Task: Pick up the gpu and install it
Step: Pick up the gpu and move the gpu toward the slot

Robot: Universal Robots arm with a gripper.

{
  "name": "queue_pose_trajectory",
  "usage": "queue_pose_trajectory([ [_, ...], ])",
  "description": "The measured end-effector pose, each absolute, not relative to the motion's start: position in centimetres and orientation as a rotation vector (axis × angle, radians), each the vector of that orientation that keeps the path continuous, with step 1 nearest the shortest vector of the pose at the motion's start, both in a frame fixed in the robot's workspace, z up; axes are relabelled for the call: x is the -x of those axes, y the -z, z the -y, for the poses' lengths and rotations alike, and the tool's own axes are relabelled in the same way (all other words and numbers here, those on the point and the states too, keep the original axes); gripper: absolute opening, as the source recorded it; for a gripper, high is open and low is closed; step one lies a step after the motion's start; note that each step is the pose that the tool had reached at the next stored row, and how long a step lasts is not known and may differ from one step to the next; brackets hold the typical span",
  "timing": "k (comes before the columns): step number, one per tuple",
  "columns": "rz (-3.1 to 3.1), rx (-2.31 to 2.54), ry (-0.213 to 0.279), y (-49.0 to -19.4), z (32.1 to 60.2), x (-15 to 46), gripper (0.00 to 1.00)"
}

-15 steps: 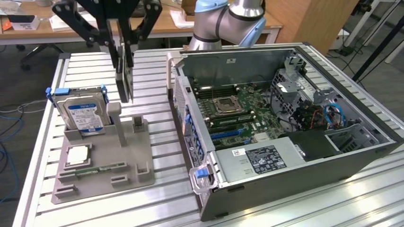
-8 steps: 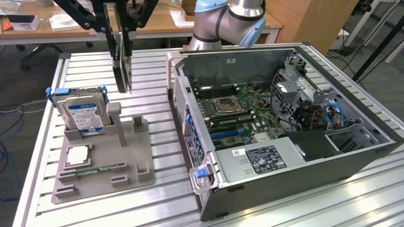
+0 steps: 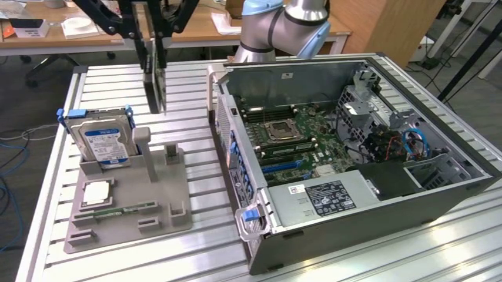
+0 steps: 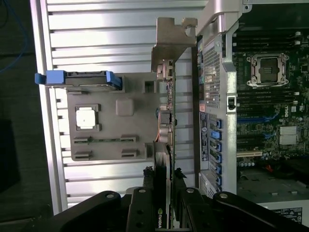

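Here, nearest in the exterior view, a grey holder [image 3: 126,217] lies on the slatted metal table [image 3: 196,176]. A square processor chip [image 3: 94,192] and a narrow RAM stick [image 3: 117,210] lie flat in its recesses. At the holder's far end a blue-labelled hard drive [image 3: 106,141] stands upright in a blue-cornered frame. Toward the exterior view's right sits the open computer case [image 3: 471,170], on its side. Its power supply [image 3: 321,197] is at the near end, and the motherboard [image 3: 306,141] with its bare processor socket [image 3: 281,130] is beyond that.

Farther back, past the hard drive, the gripper [image 3: 154,59] comes down from above. Its two black fingers [image 3: 146,53] are drawn partway together and clamped on the gpu [image 3: 155,97]. The card hangs vertically and edge-on over the table, between the holder's line and the case wall and touching neither. Whether its lower end meets the table cannot be told.

In the wrist view the gripper [image 4: 163,193] pinches the gpu [image 4: 166,145] by its dark end. The silver bracket [image 4: 174,43] is at the opposite end, and the card runs along the gap between the holder [image 4: 111,130] and the case's perforated side [image 4: 212,63].

Behind the case rises the robot arm [image 3: 283,23], pale blue and silver. Beyond it stands a wooden desk [image 3: 196,29].
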State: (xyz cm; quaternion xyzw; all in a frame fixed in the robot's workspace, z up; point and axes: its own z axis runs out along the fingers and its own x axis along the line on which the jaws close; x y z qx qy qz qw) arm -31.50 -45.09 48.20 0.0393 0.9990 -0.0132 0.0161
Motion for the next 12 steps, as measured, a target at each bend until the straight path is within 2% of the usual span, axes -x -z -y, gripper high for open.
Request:
queue_pose_trajectory([
  [12, -3.107, -0.122, 0.041, -47.6, 45.1, 26.8, 0.26],
])
